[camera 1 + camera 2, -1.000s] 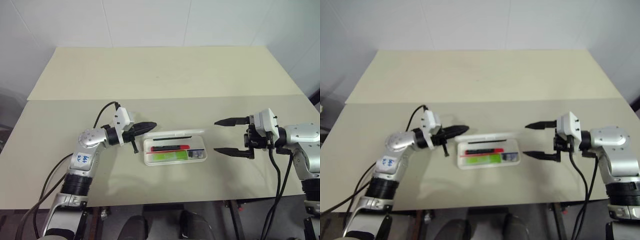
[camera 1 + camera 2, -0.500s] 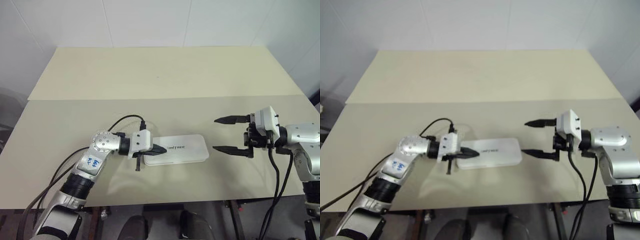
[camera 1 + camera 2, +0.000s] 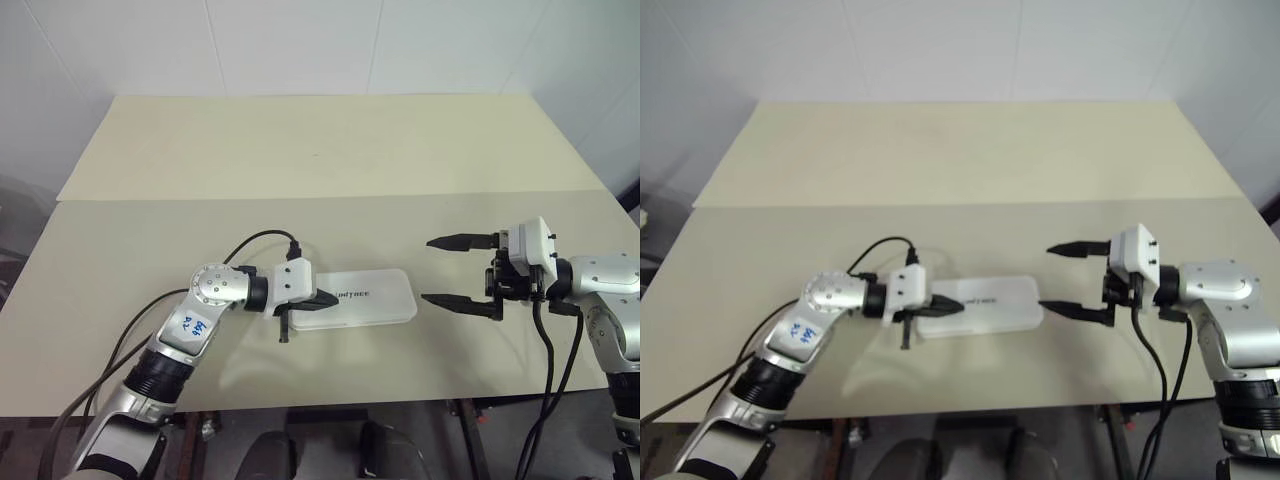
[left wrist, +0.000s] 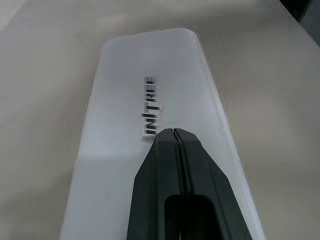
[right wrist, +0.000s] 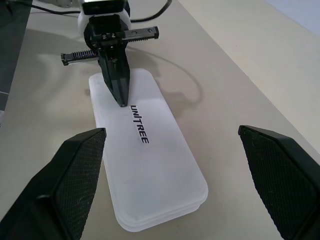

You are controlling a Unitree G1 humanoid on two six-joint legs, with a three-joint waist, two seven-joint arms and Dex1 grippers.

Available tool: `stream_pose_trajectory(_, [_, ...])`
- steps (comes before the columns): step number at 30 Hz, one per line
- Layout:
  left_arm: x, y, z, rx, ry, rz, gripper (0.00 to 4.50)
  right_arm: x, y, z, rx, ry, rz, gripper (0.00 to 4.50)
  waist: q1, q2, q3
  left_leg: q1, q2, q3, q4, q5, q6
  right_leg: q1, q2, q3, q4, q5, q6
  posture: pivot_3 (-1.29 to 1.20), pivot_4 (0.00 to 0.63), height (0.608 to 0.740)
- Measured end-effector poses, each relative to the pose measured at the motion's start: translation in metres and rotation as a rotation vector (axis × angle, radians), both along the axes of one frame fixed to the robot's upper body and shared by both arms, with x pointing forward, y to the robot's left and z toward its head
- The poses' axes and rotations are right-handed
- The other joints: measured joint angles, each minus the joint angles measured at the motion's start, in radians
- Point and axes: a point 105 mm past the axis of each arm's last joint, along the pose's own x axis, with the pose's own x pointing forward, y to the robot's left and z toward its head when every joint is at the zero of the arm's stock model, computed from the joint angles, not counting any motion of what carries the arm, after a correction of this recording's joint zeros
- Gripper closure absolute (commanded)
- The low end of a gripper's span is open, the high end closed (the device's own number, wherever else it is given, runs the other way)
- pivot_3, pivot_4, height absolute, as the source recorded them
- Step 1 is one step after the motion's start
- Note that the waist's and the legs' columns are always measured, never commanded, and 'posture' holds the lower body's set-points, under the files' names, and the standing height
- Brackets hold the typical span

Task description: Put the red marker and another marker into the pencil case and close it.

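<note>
The left gripper (image 3: 325,297) has its fingers pressed together, tips resting on the lid of the closed pencil case (image 3: 365,297) just beside the UNITREE lettering. The right gripper (image 3: 447,270) hangs spread wide, empty, near the case's other end. The lid hides whatever lies inside. Both forearms reach inward over the table (image 3: 300,160)

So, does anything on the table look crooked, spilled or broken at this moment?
Nothing stands out. The pencil case lies flat on the table with its lid down. The shut left end effector rests its tips on the lid, and the open right end effector is just beyond the case's other end.
</note>
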Motion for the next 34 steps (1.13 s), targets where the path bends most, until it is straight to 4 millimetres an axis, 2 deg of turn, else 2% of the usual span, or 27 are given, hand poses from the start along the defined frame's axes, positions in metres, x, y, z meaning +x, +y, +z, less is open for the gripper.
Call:
stream_pose_trajectory(2, [0.002, 0.009, 0.005, -0.029, 0.011, 0.019, 4.47, 0.002, -0.002, 0.000, 0.006, 0.004, -0.009, 0.00, -0.001, 0.000, 0.000, 0.000, 0.000, 0.000, 0.000, 0.000, 0.000, 0.000, 0.000, 0.000, 0.000, 0.000, 0.000, 0.00, 0.150, 0.740])
stream_pose_trajectory(4, [0.003, 0.026, 0.009, -0.021, 0.009, 0.043, 4.47, 0.005, -0.004, -0.002, 0.011, 0.005, -0.017, 0.00, -0.001, 0.000, 0.000, 0.000, 0.000, 0.000, -0.001, 0.000, 0.000, 0.000, 0.000, 0.000, 0.000, 0.000, 0.000, 0.00, 0.150, 0.740])
stream_pose_trajectory(7, [-0.001, 0.048, 0.010, -0.063, 0.041, 0.079, 3.53, 0.011, -0.012, -0.004, 0.018, 0.013, -0.044, 0.00, -0.003, 0.000, 0.000, 0.000, 0.000, 0.001, -0.001, 0.000, 0.000, -0.001, 0.000, 0.000, -0.001, 0.000, 0.000, 0.00, 0.150, 0.740])
stream_pose_trajectory(12, [-0.019, 0.065, 0.024, -0.179, 0.037, 0.066, 1.84, 0.016, -0.019, -0.007, 0.021, 0.016, -0.070, 0.00, 0.001, 0.000, 0.000, -0.001, 0.000, -0.001, -0.001, 0.000, 0.000, -0.001, 0.000, 0.000, -0.001, 0.000, 0.000, 0.00, 0.150, 0.740])
stream_pose_trajectory(17, [-0.024, 0.087, 0.025, -0.217, 0.014, 0.126, 0.07, 0.019, -0.027, -0.009, 0.034, 0.016, -0.112, 0.00, -0.002, 0.000, 0.000, 0.000, 0.000, 0.000, -0.001, 0.000, 0.000, -0.001, 0.000, 0.000, -0.001, 0.000, 0.000, 0.00, 0.150, 0.740])
stream_pose_trajectory(20, [-0.024, 0.089, 0.035, -0.231, -0.040, 0.137, 0.03, 0.018, -0.034, -0.004, 0.056, 0.001, -0.131, 0.00, 0.002, 0.000, 0.000, 0.000, 0.000, 0.000, -0.001, 0.000, 0.000, 0.000, 0.000, 0.000, -0.001, 0.000, 0.000, 0.00, 0.150, 0.740])
stream_pose_trajectory(24, [-0.023, 0.091, 0.043, -0.244, -0.075, 0.142, 0.03, 0.007, -0.039, -0.017, 0.031, 0.058, -0.108, 0.00, 0.000, 0.000, 0.000, 0.000, 0.000, 0.001, -0.002, 0.000, 0.000, -0.001, 0.000, 0.000, -0.001, 0.000, 0.000, 0.00, 0.150, 0.740])
stream_pose_trajectory(27, [-0.019, 0.088, 0.053, -0.248, -0.115, 0.129, 0.03, 0.001, -0.047, -0.016, -0.002, 0.061, -0.111, 0.00, 0.001, 0.000, 0.000, 0.000, 0.000, 0.000, -0.002, 0.000, 0.000, 0.000, 0.000, 0.000, -0.001, 0.000, 0.000, 0.00, 0.150, 0.740])
stream_pose_trajectory(30, [-0.018, 0.086, 0.055, -0.247, -0.121, 0.121, 0.03, -0.004, -0.056, -0.013, -0.009, 0.053, -0.139, 0.00, 0.000, 0.000, 0.000, 0.000, 0.000, 0.001, -0.002, 0.000, 0.000, 0.000, 0.000, 0.000, -0.001, 0.000, 0.000, 0.00, 0.150, 0.740])
stream_pose_trajectory(34, [-0.018, 0.082, 0.051, -0.239, -0.108, 0.112, 0.03, -0.013, -0.057, -0.020, -0.016, 0.061, -0.157, 0.00, 0.000, 0.000, 0.000, 0.000, 0.000, 0.001, -0.002, 0.000, 0.000, 0.000, 0.000, 0.000, -0.001, 0.000, 0.000, 0.00, 0.150, 0.740])
